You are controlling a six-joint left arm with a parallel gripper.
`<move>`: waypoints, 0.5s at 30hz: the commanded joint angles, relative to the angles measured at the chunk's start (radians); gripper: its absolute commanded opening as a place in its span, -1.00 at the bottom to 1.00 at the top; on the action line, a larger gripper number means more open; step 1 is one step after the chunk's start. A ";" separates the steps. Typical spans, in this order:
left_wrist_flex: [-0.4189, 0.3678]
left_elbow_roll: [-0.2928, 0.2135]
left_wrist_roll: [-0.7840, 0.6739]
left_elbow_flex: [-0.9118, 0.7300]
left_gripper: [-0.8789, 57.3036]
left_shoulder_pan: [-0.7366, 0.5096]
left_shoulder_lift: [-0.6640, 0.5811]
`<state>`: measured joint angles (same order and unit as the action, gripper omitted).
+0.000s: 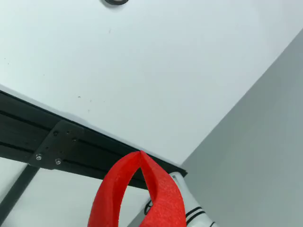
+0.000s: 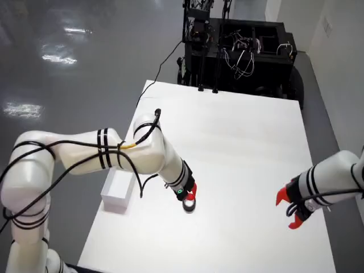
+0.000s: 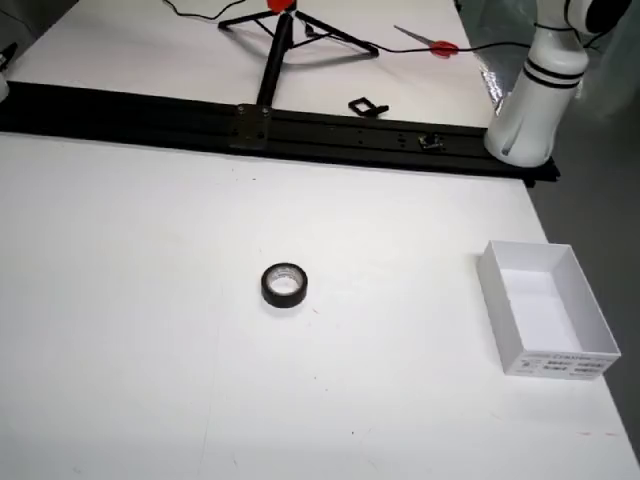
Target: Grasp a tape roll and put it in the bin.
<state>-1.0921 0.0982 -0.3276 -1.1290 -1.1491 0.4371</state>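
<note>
A black tape roll (image 3: pixel 284 287) lies flat on the white table in the view facing the black rail, with nothing around it. The white open box (image 3: pixel 560 360) that serves as bin stands to its right near the table's edge. In the view from above, the left arm reaches over the table and its gripper (image 2: pixel 190 196) ends just over the tape roll (image 2: pixel 189 206); one red finger (image 2: pixel 193 187) shows, and its opening is too small to read. The bin (image 2: pixel 118 194) sits beside that arm's elbow. The tape roll's rim (image 1: pixel 116 1) peeks in at the top of the gripper-mounted view.
A second arm at the right of the view from above holds its red-fingered gripper (image 2: pixel 287 211) apart over the table. A black rail (image 3: pixel 300 130) and an arm base (image 3: pixel 525 120) bound the table's far side. Two red fingers stand at the gripper-mounted view's bottom.
</note>
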 commanded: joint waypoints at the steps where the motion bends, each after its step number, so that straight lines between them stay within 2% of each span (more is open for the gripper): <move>1: -0.008 0.005 -0.071 -0.060 -0.98 0.011 -0.035; 11: -0.003 0.005 -0.067 -0.064 -0.98 0.019 -0.035; 15: 0.026 0.005 -0.064 -0.077 -0.98 0.026 -0.021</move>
<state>-1.1010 0.1006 -0.3858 -1.1671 -1.1489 0.4163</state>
